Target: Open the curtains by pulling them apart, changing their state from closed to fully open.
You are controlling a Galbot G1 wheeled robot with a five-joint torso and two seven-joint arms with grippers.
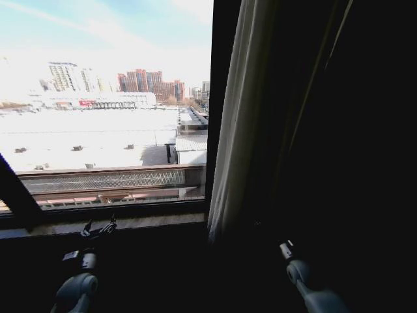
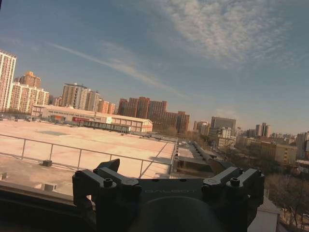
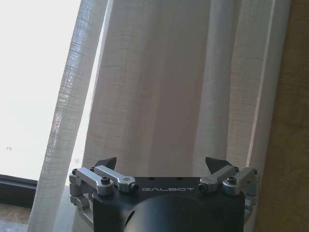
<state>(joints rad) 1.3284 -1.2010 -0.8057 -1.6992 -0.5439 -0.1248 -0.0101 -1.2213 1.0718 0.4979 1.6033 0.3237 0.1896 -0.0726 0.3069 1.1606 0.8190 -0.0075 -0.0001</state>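
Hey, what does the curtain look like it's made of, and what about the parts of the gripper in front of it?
The curtain looks like thin, loosely woven cloth, perhaps linen or a linen-look blend: a crosshatch weave shows and daylight glows through its pleats. The right gripper seems metal: matte black body, brushed silver links with black bolts, and dark jaw tips that could be rubber or plastic. Its jaws stand open, apart from the cloth.

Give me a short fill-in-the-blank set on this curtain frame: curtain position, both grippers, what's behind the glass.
1. The curtain hangs bunched on the robot's ____ side of the window.
2. The right gripper faces the curtain with its fingers ____.
3. The left gripper points out at the ____ beyond the glass.
4. In the head view, the left gripper sits just below the window ____.

Missing words: right; open; city; sill
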